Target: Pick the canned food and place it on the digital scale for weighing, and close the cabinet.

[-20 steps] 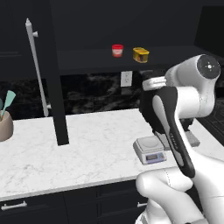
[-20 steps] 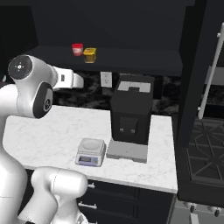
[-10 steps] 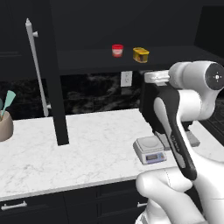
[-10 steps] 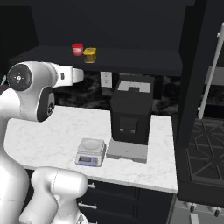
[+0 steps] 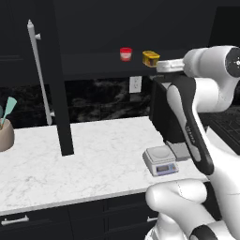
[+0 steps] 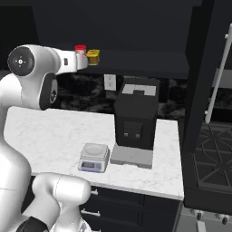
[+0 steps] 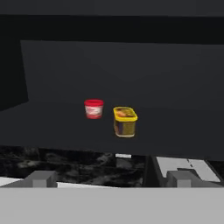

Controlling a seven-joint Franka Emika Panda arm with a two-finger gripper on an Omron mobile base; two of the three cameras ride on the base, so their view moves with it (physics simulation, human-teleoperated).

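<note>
Two small containers stand on the open cabinet [image 5: 93,70] shelf, and you read them left to right in the left base view: first the red-and-white cup [image 5: 125,53], then, just beside it and not touching, the canned food [image 5: 150,58]. In the hand view the cup [image 7: 93,108] sits a little further back, and the canned food [image 7: 125,121] is nearer the shelf's front edge, upright, with its yellow top facing up. To the right, your tool [image 7: 111,177] hovers in front of the shelf with its two fingers spread wide and nothing between them; it is apart from the can. Below on the white marble surface [image 5: 93,159], the digital scale [image 5: 160,161] rests bare beside the large black machine [image 6: 135,118]; the cabinet door [image 5: 51,79] with its long silver handle stands open on the left.

Judge the can as rigid, light and smooth-walled, so it may slip or topple if you nudge it from one side. You would do best to close across its short yellow wall at mid-height, below the rim, coming in level from the front. Keep the left finger clear of the cup, since the gap between the two containers looks narrow.
</note>
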